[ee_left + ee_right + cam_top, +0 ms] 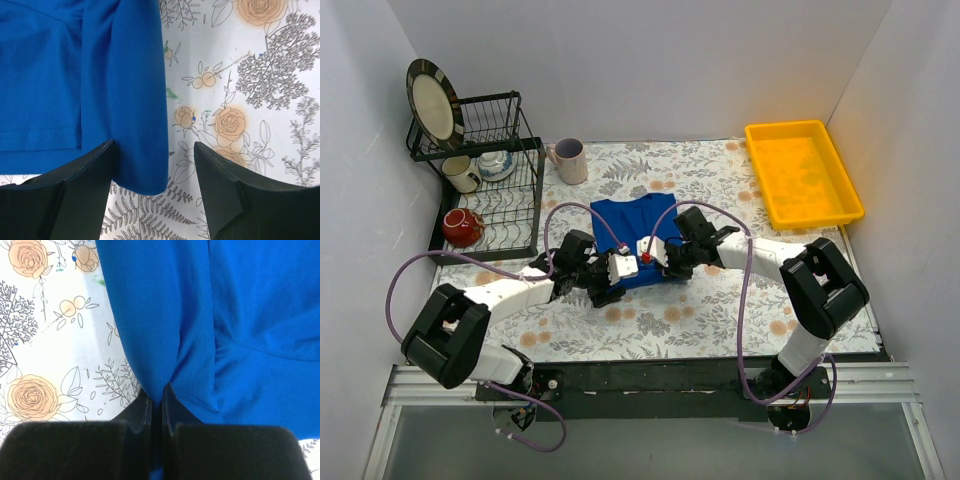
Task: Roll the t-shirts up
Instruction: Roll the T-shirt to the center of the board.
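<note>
A single royal-blue t-shirt (638, 222) lies folded and bunched in the middle of the floral tablecloth; its print is hidden. At the shirt's near left corner my left gripper (617, 283) stands open. In the left wrist view that corner of the t-shirt (125, 100) hangs in the gap of the left gripper (155, 152), close to the left finger (85, 175) and apart from the right one. At the near right edge, my right gripper (665, 268) is shut on a pinched fold of the t-shirt (165, 315); in the right wrist view the fabric is pressed into the right gripper (156, 388).
A yellow tray (803, 172) sits at the back right. At the back left stands a black dish rack (492, 192) with a plate (432, 100) and cups; a red mug (462, 226) lies in it, and a pale mug (568, 160) stands behind the shirt.
</note>
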`<state>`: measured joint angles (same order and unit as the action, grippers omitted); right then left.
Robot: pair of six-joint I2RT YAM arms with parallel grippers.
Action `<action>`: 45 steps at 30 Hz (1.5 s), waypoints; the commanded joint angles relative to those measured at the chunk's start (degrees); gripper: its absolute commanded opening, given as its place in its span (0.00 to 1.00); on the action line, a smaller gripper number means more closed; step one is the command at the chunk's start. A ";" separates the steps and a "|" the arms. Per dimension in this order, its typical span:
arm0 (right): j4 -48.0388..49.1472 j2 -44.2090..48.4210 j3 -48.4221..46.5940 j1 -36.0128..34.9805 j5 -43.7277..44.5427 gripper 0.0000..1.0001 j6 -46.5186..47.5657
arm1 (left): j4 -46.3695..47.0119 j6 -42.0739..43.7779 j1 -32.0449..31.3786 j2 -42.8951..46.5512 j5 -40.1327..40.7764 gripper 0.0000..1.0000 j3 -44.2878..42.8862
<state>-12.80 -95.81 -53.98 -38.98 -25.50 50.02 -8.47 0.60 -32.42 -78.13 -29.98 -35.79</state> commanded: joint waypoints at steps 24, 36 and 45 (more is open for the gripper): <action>-36.40 -2.89 -12.90 7.77 -14.31 0.01 6.21 | -49.94 12.84 11.76 -20.03 -18.96 0.01 -29.40; -56.46 -13.96 -22.31 11.56 -20.21 0.02 16.95 | -70.81 20.14 14.93 -38.84 -22.84 0.00 -45.32; -61.82 -23.27 -29.08 12.70 -22.14 0.01 20.03 | -70.81 19.17 18.10 -46.14 -21.61 0.02 -51.04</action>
<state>-60.86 -115.70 -80.88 -29.39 -52.34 67.33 -74.28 19.09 -18.92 -122.69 -59.75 -84.33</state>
